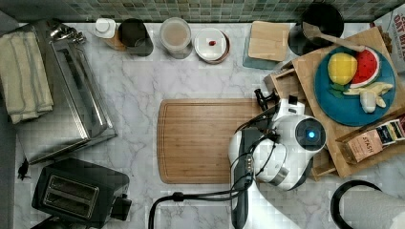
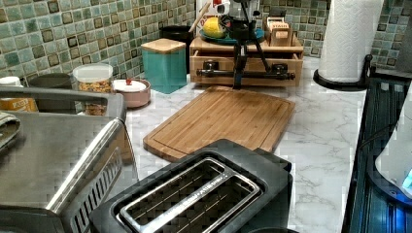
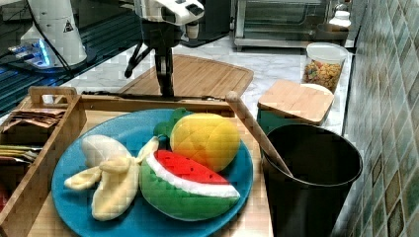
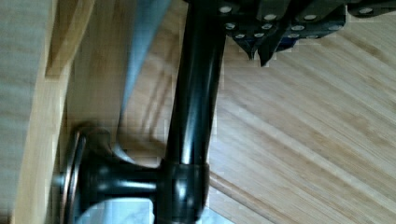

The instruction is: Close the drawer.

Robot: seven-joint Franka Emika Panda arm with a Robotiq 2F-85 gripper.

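Note:
The drawer sits in a light-wood stand under a blue plate, and its front stands out slightly from the stand. A black bar handle runs across the front. My gripper hangs straight down at the middle of that handle, on the cutting-board side. In the wrist view the fingertips are together beside the handle bar, not around it, with the drawer front just beyond. The right view shows the gripper as one narrow black stem against the drawer front.
A large cutting board lies under the arm. The stand carries a blue plate of toy fruit and a tea-bag rack. A teal canister, black cup, jars, toaster oven, toaster and paper towel roll surround the counter.

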